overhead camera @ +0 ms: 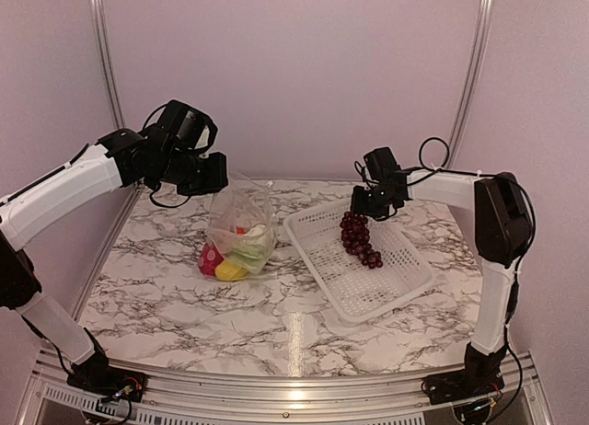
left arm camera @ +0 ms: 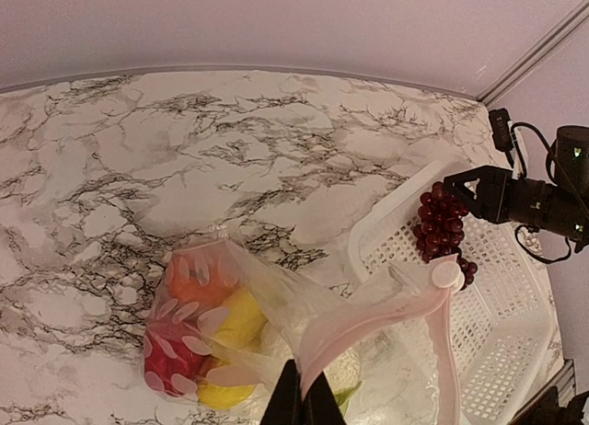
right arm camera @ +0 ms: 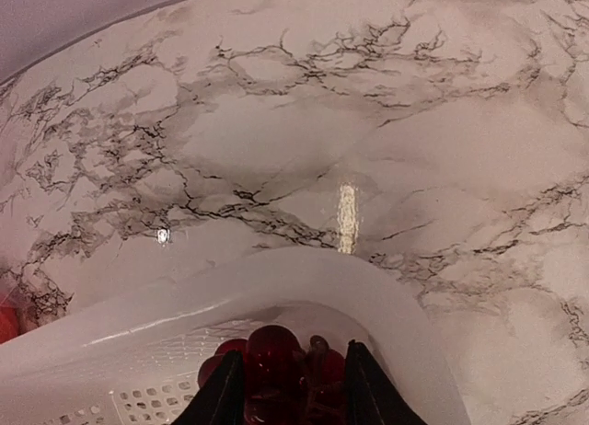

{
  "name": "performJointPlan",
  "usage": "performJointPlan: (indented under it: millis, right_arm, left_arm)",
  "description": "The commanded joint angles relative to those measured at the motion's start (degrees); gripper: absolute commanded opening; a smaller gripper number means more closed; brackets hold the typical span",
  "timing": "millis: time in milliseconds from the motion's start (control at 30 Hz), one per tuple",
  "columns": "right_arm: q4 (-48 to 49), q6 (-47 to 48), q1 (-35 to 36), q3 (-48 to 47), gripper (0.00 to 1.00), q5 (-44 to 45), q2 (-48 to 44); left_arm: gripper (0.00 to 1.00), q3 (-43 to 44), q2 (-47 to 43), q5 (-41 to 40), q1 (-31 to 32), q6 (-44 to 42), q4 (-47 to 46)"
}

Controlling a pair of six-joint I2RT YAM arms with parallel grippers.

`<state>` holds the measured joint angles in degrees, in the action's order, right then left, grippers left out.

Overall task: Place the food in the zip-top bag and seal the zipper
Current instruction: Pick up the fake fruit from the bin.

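Observation:
The clear zip-top bag (overhead camera: 241, 230) stands on the table with yellow, red, orange and white food inside; the left wrist view shows it too (left arm camera: 276, 324). My left gripper (overhead camera: 213, 174) is shut on its mouth edge (left arm camera: 302, 402), holding the whitish zipper strip (left arm camera: 405, 305) up. My right gripper (overhead camera: 362, 204) is shut on the dark purple grape bunch (overhead camera: 360, 238), which lies in the white basket (overhead camera: 391, 287). The grapes sit between its fingers in the right wrist view (right arm camera: 290, 374) and show in the left wrist view (left arm camera: 442, 227).
The white latticed basket (left arm camera: 515, 333) lies right of the bag, its rim (right arm camera: 276, 278) just below my right gripper. Marble table (overhead camera: 230, 324) with a raised metal rail at the near edge and pale walls behind.

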<state>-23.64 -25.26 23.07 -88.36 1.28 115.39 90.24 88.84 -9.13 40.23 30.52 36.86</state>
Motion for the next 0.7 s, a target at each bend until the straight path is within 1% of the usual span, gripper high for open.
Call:
performJointPlan:
  millis: [0, 100, 300, 367, 433, 600, 667]
  right_arm:
    - [3.71, 0.56, -0.55, -1.01, 0.32, -0.67, 0.72]
    - [4.26, 1.02, -0.72, 0.00, 0.30, -0.61, 0.63]
    - [4.63, 1.59, -1.27, 1.00, 0.29, -0.66, 1.60]
    - [4.37, 1.60, -1.27, 0.99, 0.29, -2.51, 1.82]
    - [3.71, 1.42, -1.27, 0.94, 0.28, -2.23, 1.96]
    - [3.27, 2.23, -1.27, 1.91, 0.14, -2.13, 1.38]
    - [3.32, 2.45, -1.28, 2.38, 0.11, -2.05, 0.87]
  left_arm:
    - [0.00, -0.32, -1.65, -1.17, -0.16, -0.11, 1.64]
    - [0.00, -0.40, -1.76, -1.41, -0.15, -0.05, 1.63]
    - [0.00, -0.35, -1.61, -1.51, -0.15, -0.19, 1.72]
    - [0.00, -0.25, -1.56, -1.51, -0.15, -0.29, 1.72]
    - [0.00, -0.19, -1.61, -1.54, -0.15, -0.38, 1.74]
    - [0.00, -0.32, -1.56, -1.56, -0.15, -0.55, 1.94]
    - [0.00, -0.32, -1.61, -1.44, -0.16, -0.60, 1.99]
